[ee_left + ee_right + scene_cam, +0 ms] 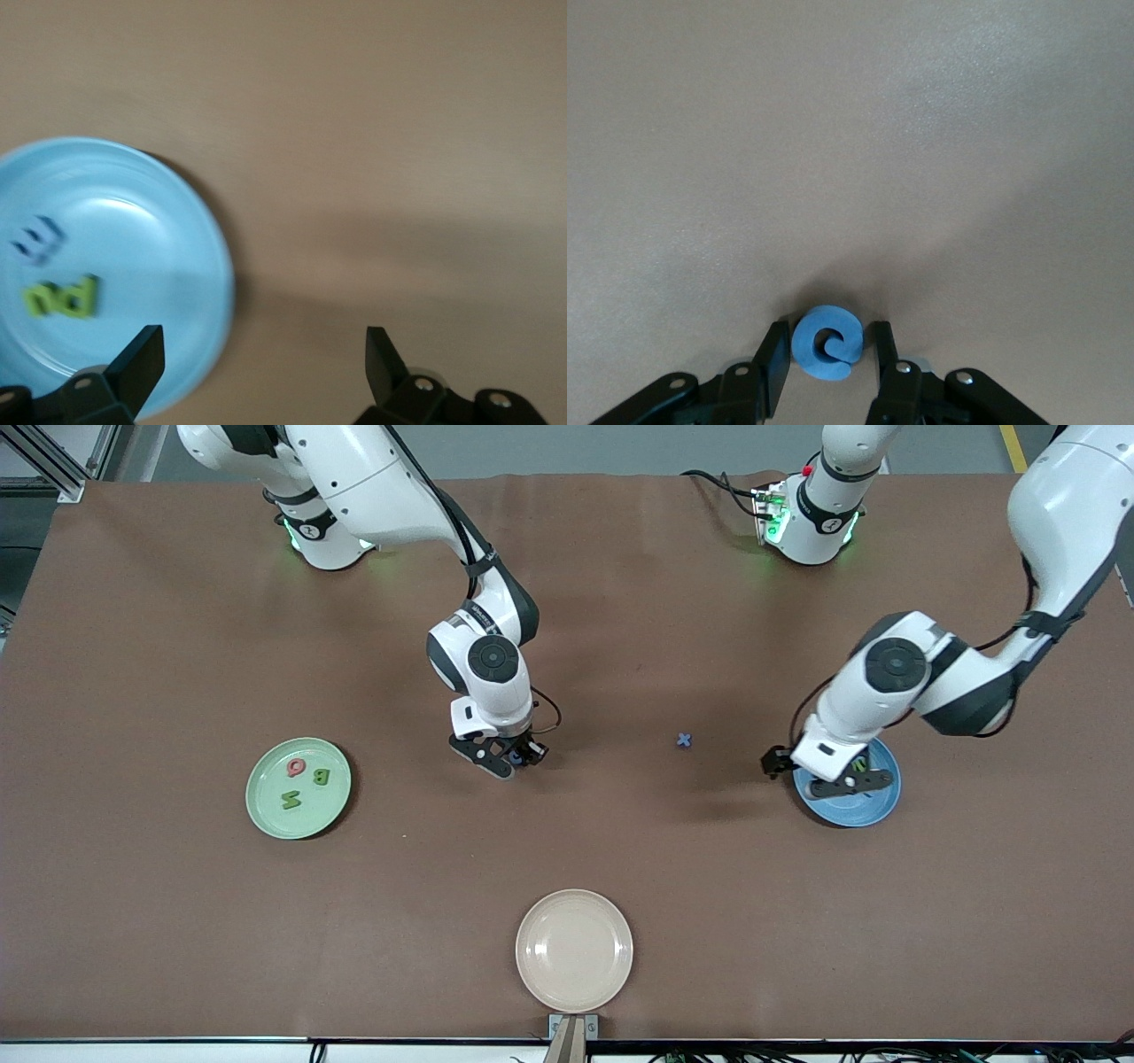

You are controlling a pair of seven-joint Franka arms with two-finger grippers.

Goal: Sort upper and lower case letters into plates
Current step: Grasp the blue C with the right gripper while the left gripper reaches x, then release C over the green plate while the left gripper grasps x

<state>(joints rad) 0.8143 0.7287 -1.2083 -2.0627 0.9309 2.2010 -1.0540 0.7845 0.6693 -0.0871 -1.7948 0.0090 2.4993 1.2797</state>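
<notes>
My right gripper (512, 760) is down at the table's middle, open. Its fingers stand narrowly either side of the blue G (808, 345), which lies flat; one finger touches it and the other is a sliver away. My left gripper (837, 778) hangs open and holds nothing, over the edge of the sky blue plate (864, 810). That plate holds a blue E (37, 239) and the green p and u (62, 297) side by side. The mint green plate (306, 822) holds a red Q (295, 767), a green B (322, 777) and a green N (291, 800). A blue x (684, 740) lies on the table between the grippers.
A beige plate (574, 950) with nothing in it sits near the table's front edge, nearer to the front camera than the right gripper. The brown mat covers the whole table.
</notes>
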